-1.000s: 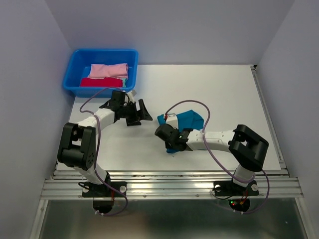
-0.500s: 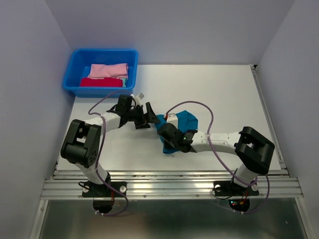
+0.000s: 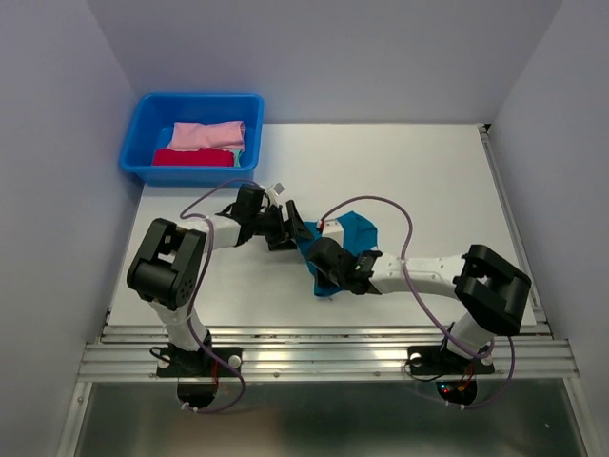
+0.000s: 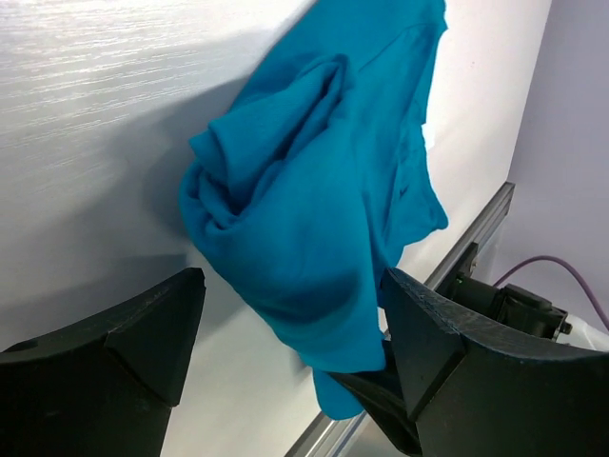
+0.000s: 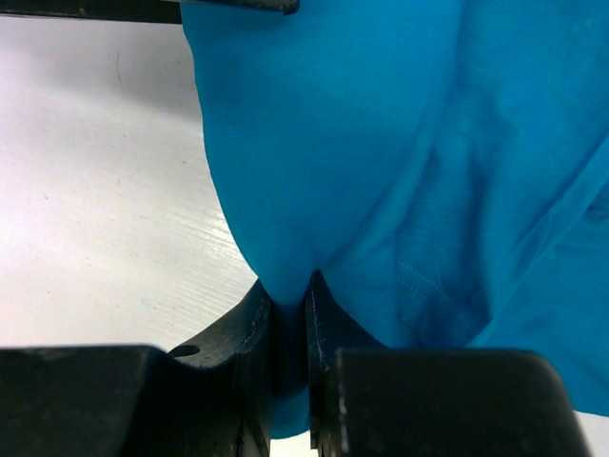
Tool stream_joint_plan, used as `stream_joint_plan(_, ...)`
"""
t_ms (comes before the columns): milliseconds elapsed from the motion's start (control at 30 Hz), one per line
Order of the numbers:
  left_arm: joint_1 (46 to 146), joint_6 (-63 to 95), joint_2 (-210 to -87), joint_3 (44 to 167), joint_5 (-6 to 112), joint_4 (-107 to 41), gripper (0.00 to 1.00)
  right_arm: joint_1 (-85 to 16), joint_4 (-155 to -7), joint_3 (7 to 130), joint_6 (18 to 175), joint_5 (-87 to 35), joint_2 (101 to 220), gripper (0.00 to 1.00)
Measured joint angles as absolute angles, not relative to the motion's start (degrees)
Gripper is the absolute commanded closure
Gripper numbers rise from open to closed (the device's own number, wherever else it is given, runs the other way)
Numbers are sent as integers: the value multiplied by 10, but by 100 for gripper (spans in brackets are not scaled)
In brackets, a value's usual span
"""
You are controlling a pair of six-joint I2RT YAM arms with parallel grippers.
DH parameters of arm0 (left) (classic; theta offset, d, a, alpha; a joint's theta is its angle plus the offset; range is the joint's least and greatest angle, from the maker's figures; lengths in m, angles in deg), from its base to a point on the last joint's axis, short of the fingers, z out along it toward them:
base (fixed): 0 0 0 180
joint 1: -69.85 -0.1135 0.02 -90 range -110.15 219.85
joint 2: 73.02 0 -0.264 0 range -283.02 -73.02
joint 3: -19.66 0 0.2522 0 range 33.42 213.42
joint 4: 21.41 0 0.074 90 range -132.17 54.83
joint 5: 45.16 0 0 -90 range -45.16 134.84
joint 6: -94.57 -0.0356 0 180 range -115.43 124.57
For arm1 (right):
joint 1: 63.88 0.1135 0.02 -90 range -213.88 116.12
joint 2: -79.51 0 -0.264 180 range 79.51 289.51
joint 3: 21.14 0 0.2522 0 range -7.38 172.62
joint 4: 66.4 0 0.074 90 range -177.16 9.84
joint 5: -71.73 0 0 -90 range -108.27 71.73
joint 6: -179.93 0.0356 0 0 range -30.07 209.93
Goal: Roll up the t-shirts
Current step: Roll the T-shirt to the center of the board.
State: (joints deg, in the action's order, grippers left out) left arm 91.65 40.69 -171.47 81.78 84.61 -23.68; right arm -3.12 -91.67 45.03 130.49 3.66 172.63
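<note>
Top external view: teal t-shirt (image 3: 350, 231) lies crumpled on the table (image 3: 428, 181), abt mid-depth and slightly right of centre, btwn the two arms. Right gripper (image 5: 288, 290) comes at it from the near-right side. Right wrist cam shows its jaws nearly closed, pinching a narrow fold of the teal cloth btwn the tips, w/ the rest of the fabric spreading up and to the right past the fingers (image 5: 245, 327). Left gripper (image 3: 287, 225) sits at the shirt's left edge, pointing right twd it. Left wrist cam: jaws spread wide, one finger at each side of the frame, w/ the bunched shirt ahead of and btwn them. The cloth sits in deep folds and throws a shadow on the white tabletop. The right-hand finger's edge overlaps the fabric in that view, but can't tell if it actually touches; the jaws aren't closed on it. Far-left corner of the table: bright-blue plastic tub (image 3: 143, 143) w/ a pink bundle (image 3: 207, 134) at the back and a red bundle (image 3: 190, 157) in front of it, both inside, touching each other, well apart from both grippers.
</note>
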Motion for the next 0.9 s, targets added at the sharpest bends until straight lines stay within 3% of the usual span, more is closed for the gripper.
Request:
stream_joint_plan(167,924,411,-1728,818,836,-236,15,-31,-916,442,1307,36,1717,99)
stream_joint_plan(467,939,422,-1756,840,826,-227,28,-31,-908,428,1307,32,1701,99)
stream_joint_plan(533,947,424,-1766,849,824,-226,34,-31,-907,426,1307,30,1701,99)
stream_joint_plan(600,957,429,-1773,857,822,-225,48,-31,-905,424,1307,29,1701,99)
stream_joint_plan(633,962,432,-1774,859,822,-224,62,-31,-904,424,1307,27,1701,99)
stream_joint_plan(700,965,436,-1774,860,821,-221,76,-31,-904,423,1309,27,1701,92)
stream_joint_plan(733,966,436,-1774,861,821,-218,92,-31,-904,423,1309,27,1701,78)
stream_joint_plan(767,967,439,-1774,861,821,-218,99,-31,-904,423,1309,27,1701,70)
stream_joint_plan(900,967,444,-1774,865,817,-226,100,-32,-911,424,1307,29,1696,44)
